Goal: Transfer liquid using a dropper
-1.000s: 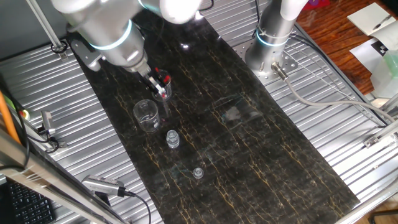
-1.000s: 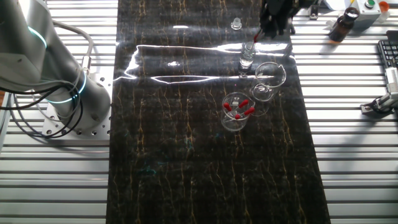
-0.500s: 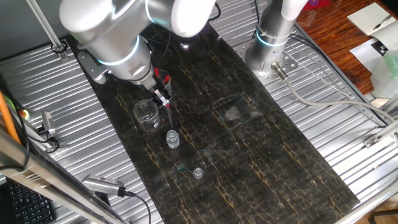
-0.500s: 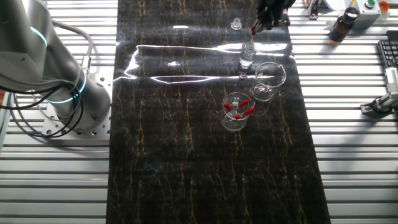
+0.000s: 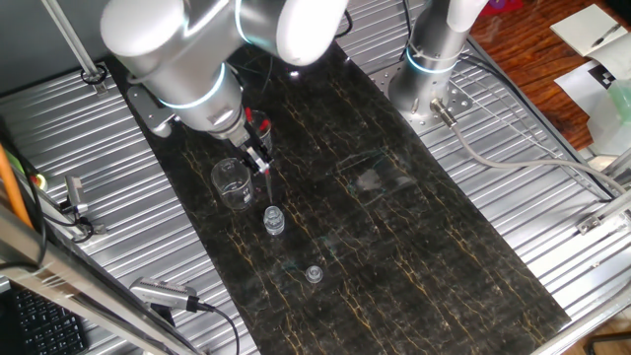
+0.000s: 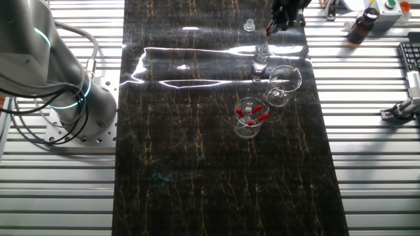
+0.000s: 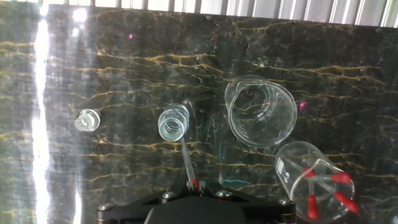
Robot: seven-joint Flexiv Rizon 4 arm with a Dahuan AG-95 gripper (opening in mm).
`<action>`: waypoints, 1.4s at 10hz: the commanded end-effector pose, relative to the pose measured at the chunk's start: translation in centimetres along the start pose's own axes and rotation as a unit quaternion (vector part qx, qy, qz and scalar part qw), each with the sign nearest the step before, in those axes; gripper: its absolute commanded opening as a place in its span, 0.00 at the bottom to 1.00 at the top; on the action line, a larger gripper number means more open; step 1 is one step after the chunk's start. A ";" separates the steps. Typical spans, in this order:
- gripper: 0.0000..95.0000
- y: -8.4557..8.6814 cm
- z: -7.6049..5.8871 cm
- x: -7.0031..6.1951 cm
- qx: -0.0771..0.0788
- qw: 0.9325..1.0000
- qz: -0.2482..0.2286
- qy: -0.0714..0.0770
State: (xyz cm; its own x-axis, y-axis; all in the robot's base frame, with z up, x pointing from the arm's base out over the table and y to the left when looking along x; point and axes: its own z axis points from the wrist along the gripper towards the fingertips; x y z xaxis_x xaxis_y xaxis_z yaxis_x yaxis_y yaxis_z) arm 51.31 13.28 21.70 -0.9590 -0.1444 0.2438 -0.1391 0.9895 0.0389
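Observation:
My gripper (image 7: 194, 184) is shut on the dropper (image 7: 186, 160), a slim clear tube with a red bulb pinched between the jaws. The tube points down at the small ribbed clear vial (image 7: 173, 122); its tip lies at the vial's rim, and I cannot tell if it is inside. In one fixed view the gripper (image 5: 258, 158) holds the dropper (image 5: 265, 174) just above the vial (image 5: 273, 220). In the other fixed view the gripper (image 6: 274, 23) and dropper (image 6: 265, 38) hang over the vial (image 6: 260, 59).
A large empty beaker (image 7: 261, 111) stands beside the vial. A small beaker (image 7: 314, 180) holding several red-bulbed droppers lies beyond it. The vial's small clear cap (image 7: 87, 120) sits on the dark marbled mat (image 7: 124, 56). Ribbed metal table borders the mat.
Over the last second my gripper has shifted the dropper a little, staying over the vial. In the last half second it has barely moved.

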 end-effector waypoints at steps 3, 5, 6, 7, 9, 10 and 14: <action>0.00 0.3 0.7 -0.6 0.001 1.000 0.003 0.001; 0.00 0.5 1.3 -1.0 0.000 1.000 0.005 0.001; 0.00 0.7 2.0 -1.3 0.001 1.000 0.006 0.001; 0.00 0.8 2.4 -1.5 0.001 1.000 0.007 0.001; 0.00 1.1 3.0 -1.7 0.000 1.000 0.008 0.001; 0.00 1.3 3.7 -2.0 0.001 1.000 0.009 0.001; 0.00 1.2 5.5 -2.7 0.001 1.000 0.009 0.001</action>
State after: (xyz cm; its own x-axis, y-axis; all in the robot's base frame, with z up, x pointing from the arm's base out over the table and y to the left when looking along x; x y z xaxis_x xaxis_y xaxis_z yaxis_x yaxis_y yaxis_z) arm 52.35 14.99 15.43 -0.9613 -0.1260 0.2452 -0.1218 0.9920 0.0321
